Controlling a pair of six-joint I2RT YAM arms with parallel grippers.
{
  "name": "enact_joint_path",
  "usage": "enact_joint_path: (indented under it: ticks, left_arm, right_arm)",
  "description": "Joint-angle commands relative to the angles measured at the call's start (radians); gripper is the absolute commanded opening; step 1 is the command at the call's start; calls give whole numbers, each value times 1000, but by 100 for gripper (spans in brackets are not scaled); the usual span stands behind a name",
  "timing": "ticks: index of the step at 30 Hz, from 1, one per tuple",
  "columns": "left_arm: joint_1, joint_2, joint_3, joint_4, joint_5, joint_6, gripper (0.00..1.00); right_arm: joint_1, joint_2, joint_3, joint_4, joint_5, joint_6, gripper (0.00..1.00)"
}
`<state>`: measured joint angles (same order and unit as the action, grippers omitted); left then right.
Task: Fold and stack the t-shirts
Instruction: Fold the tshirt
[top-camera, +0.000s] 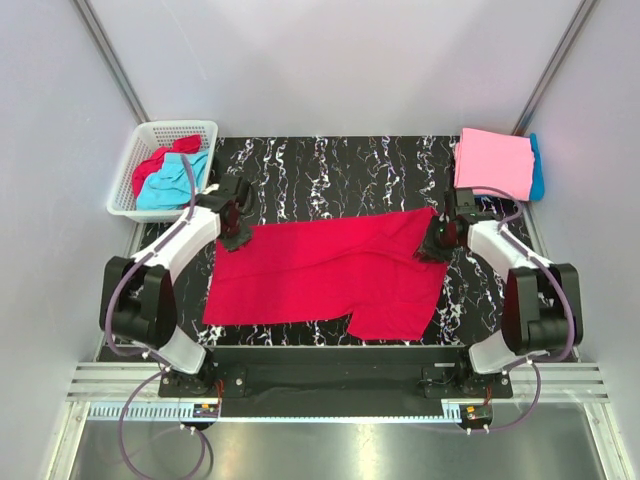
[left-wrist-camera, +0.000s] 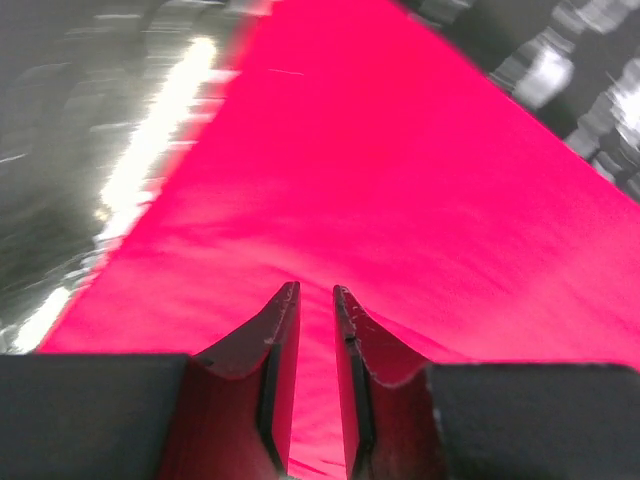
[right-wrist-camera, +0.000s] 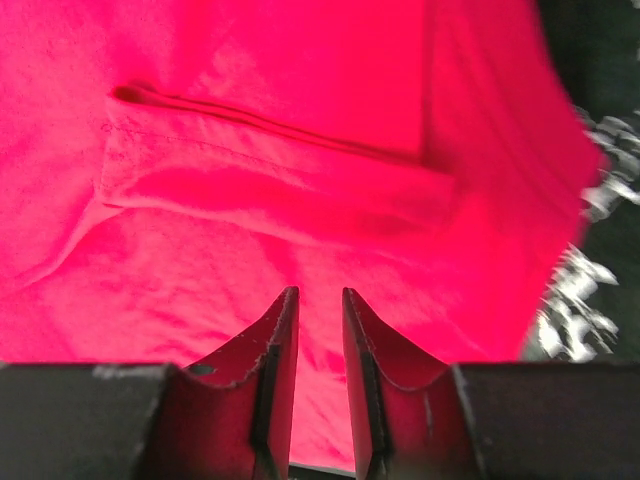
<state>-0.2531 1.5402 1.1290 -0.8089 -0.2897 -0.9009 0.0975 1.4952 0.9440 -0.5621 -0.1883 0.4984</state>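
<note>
A crimson red t-shirt (top-camera: 330, 275) lies spread flat across the black marbled table (top-camera: 330, 170). My left gripper (top-camera: 238, 240) rests at its far left corner and my right gripper (top-camera: 435, 248) at its far right corner. In the left wrist view the left gripper (left-wrist-camera: 315, 290) is open by a narrow gap over the red cloth (left-wrist-camera: 380, 180), with nothing pinched between its fingers. The right gripper (right-wrist-camera: 320, 292) is likewise open above the red cloth (right-wrist-camera: 200, 280), just short of a folded sleeve hem (right-wrist-camera: 270, 170). A folded pink t-shirt (top-camera: 493, 160) lies on a turquoise blue one (top-camera: 537, 165) at the far right.
A white lattice basket (top-camera: 180, 124) stands off the table's far left corner. It holds a crumpled red garment (top-camera: 160, 165) and a turquoise one (top-camera: 175, 188). Both arm bases sit on the near rail (top-camera: 330, 385).
</note>
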Motion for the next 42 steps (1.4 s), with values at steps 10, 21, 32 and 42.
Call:
enact_joint_path:
  ticks: [10,21,32,42]
  left_arm:
    - [-86,173,147,258,423,206,20]
    - [-112,230,173,275,449,235,20]
    - [-112,205,147,277,434,237,20]
    - [-110,198,135,275,428,237,20]
  right_arm:
    - [27,279,263,217,-286,-72,30]
    - [105,451,358,232,-301,-72,42]
    - [145,493,368,225,-240,-73,36]
    - [153,496,391,174,-180,-86,0]
